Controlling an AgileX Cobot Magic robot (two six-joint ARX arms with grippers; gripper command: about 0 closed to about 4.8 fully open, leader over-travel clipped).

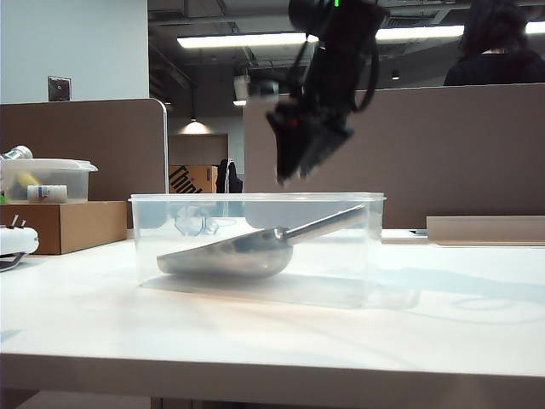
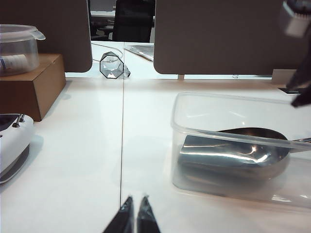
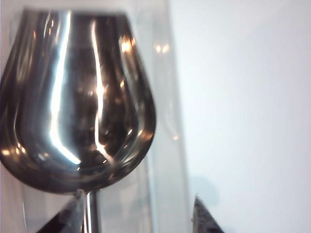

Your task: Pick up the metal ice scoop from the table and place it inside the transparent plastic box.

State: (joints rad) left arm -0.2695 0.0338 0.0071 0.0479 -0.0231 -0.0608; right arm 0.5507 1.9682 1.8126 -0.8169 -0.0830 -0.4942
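The metal ice scoop lies inside the transparent plastic box on the white table, its handle sloping up towards the box's right rim. My right gripper hangs open just above the box rim, clear of the scoop. In the right wrist view the shiny bowl and its handle show under my spread right gripper, which holds nothing. My left gripper is shut and empty, low over the table. From it the scoop shows through the box wall.
A cardboard box at the left carries a small lidded clear container. A white device sits at the left edge. A clear faceted glass lies behind near brown partitions.
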